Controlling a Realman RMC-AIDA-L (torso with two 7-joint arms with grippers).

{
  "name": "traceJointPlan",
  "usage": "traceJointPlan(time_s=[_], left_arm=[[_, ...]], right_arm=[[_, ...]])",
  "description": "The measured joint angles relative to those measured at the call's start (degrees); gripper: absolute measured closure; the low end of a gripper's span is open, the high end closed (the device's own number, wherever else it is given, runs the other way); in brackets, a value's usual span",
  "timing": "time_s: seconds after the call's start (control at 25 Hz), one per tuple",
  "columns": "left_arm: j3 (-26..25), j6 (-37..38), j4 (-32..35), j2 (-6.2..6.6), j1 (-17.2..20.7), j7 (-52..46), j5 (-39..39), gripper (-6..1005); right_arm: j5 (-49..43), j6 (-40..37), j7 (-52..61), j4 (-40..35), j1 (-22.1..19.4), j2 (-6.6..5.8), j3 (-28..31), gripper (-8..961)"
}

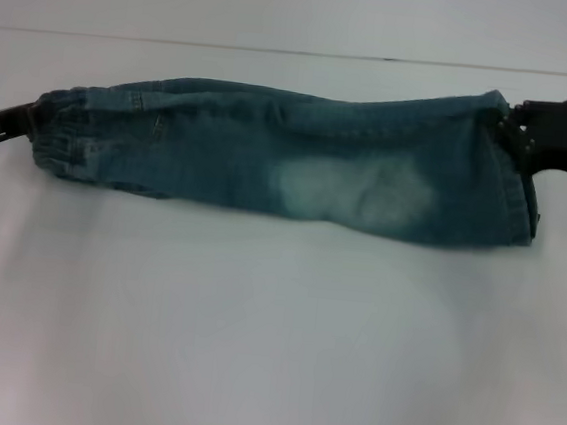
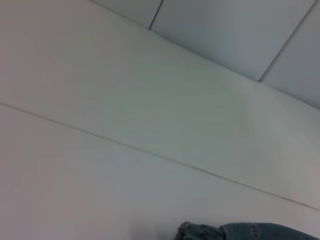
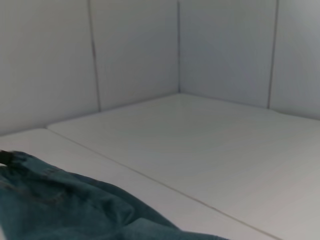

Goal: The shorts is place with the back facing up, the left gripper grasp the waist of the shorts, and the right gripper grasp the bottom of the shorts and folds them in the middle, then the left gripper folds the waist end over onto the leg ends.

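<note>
Left gripper point(image 1: 28, 128) meets the waist end of the shorts point(image 1: 298, 164) at the left edge of the head view, and we see only its dark arm reaching in flat from that side; the fingers are buried in bunched denim, so we cannot tell how they stand. Right gripper point(image 1: 517, 130) sits at the opposite, leg end, its black body coming in from the right edge and its tip closed on the upper corner of the hem. Between the two, we find the shorts drawn out as a long, narrow band, folded lengthwise, running across the white table point(image 1: 250, 350) with a pale, faded patch right of its middle. The band looks slightly higher at the right end than at the left; we cannot tell whether it rests on the table or hangs just above it. A thin seam point(image 1: 229, 46) crosses the table behind the shorts. Nothing stands between the grippers and the cloth. In the left wrist view we see only a small bunched piece of denim point(image 2: 240, 232) at the picture's edge, with the table, its seam and panelled wall beyond; no fingers show. In the right wrist view we see a larger fold of denim point(image 3: 65, 205) close to the camera, the table and a wall corner behind it, and again no fingers.
</note>
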Motion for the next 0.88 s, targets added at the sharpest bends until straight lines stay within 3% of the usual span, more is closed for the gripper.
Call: traceJointPlan(time_s=[0.16,0.4,0.76,0.88], left_arm=[[-0.02,0.47,0.2,0.0,0.51,0.0,-0.03,956],[-0.08,0.95,0.31,-0.1,0.82,-0.01,-0.15,951],[0.2,0.56,0.15,-0.24,0.38,0.06,-0.75,944],[1.1,-0.55,0.08,-0.49,-0.09,0.27,-0.78,942]], right_arm=[[1.88,-6.25,1.38,-2.78,-3.42,-0.32,0.61,902],[3.07,-2.29,1.22,-3.08,-3.92,-0.42,0.68,901],[2.87,10.27,-1.65,-2.52,-0.47,2.74,-2.29,901],[3.04,14.73,-2.07,-1.59,1.06,3.23,-5.07,901]])
